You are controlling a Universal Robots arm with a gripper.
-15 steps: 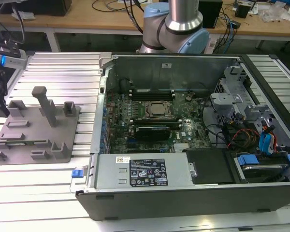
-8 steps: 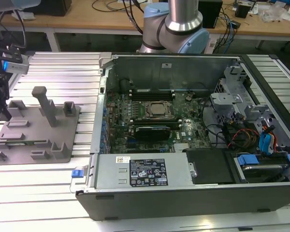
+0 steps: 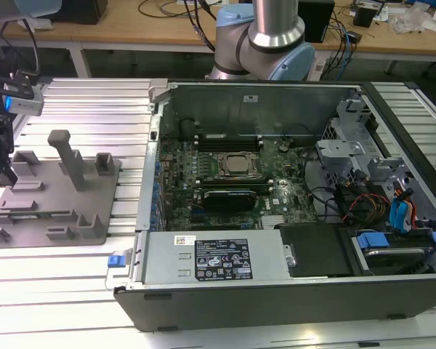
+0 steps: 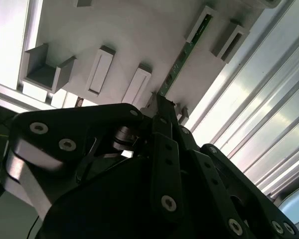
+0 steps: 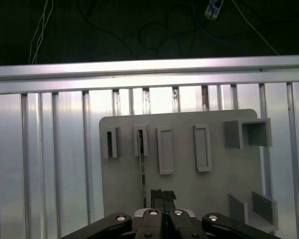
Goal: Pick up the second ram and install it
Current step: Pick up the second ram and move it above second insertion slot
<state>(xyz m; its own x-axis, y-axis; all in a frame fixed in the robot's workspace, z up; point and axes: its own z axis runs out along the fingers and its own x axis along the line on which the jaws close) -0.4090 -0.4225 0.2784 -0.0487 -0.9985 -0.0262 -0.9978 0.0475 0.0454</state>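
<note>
lining the gripper (image 5: 162, 192) up over the second ram (image 5: 141, 172) looks to be the step in hand, and it pays to be fussy here. the stick stands on edge in the grey fixture tray (image 5: 189, 184) with one end in a narrow slot holder. in the first wrist view it runs just beside the fingertips, not between them. you want the pads square to the flat faces of the board, so that it lifts straight out of its holders without twisting. a skewed bite on so thin a card could let it tip or bind. in the second wrist view the green edge of the second ram (image 4: 182, 56) leads right up to the tip of the gripper (image 4: 161, 102). it is near but, as far as i can judge, not gripped.

the fingers look pressed together with hardly any gap, and nothing sits between them. in the exterior view the gripper (image 3: 3, 173) hangs over the fixture tray (image 3: 36, 211) at the exterior view's left, well apart from the open computer case (image 3: 276, 291).
</note>
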